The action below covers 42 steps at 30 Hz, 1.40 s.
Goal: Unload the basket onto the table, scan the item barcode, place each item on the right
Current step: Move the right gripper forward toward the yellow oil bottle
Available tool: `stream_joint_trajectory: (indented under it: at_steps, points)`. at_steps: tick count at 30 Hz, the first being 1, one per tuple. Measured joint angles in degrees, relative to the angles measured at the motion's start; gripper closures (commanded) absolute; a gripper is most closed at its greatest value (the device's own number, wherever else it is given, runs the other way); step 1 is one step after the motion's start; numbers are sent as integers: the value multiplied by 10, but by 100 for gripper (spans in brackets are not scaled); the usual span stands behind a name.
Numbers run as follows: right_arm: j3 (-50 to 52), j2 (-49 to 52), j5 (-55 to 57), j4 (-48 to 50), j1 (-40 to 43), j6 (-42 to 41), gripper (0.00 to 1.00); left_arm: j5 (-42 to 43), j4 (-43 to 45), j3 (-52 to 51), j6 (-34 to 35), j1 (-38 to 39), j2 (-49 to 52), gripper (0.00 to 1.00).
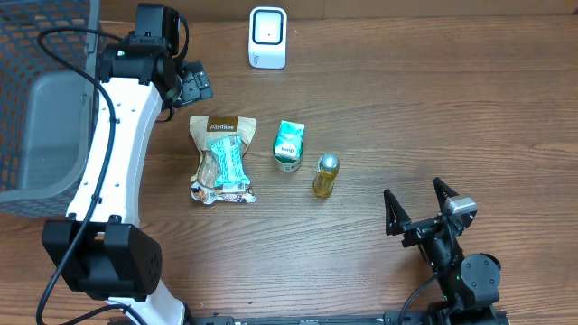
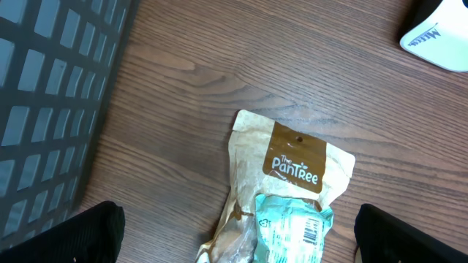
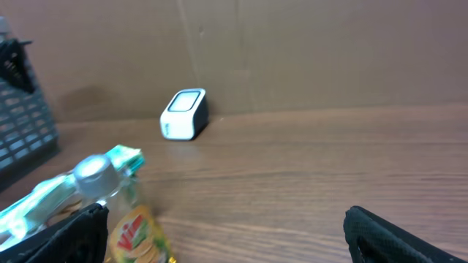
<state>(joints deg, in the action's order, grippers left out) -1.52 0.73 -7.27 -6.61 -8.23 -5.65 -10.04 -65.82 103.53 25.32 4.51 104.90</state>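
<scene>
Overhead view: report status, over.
Left gripper open, empty, near snack bag top. Right gripper open, empty, near bottle. No item at scanner yet. Nothing blocking.

From my seat, the table (image 1: 406, 117) reads as brown wood grain, smooth with a dull sheen. The snack bag (image 1: 221, 158) looks like matt brown paper, with a shiny, crinkled plastic pack lying over its lower half. The scanner (image 1: 267, 37) is smooth white plastic, fairly glossy. The bottle (image 1: 325, 175) is clear and glossy, and its cap (image 3: 93, 169) looks like silvery metal. I can't tell the green pack's (image 1: 289, 144) material; its print is shiny. The basket (image 1: 36, 54) is matt grey plastic grid. The left arm (image 1: 113, 135) has a smooth white shell.
</scene>
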Motion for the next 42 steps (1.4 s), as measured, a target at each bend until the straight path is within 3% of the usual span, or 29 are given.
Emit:
stream_joint_trajectory:
  at_steps: [12, 17, 23, 33, 40, 42]
  points:
    - [-147, 3, -30, -115, 0, -14, 0, 0, 0, 0, 0, 0, 0, 0]
    - [-245, 54, -30, -164, 0, -16, 0, 0, 0, 0, 0, 0, 0, 1]
    - [-431, 190, -30, -299, 0, -17, 0, 0, -1, 0, 0, 0, 0, 0]
    - [-782, 511, -30, -650, 0, -18, 0, 0, -2, 0, 0, 0, 0, 0]
    - [-815, 657, -102, -677, 1, -19, 0, 0, -2, 0, 0, 0, 0, 1]
    - [-815, 682, -137, -674, 2, -18, 9, 0, -2, 0, 0, 0, 0, 0]
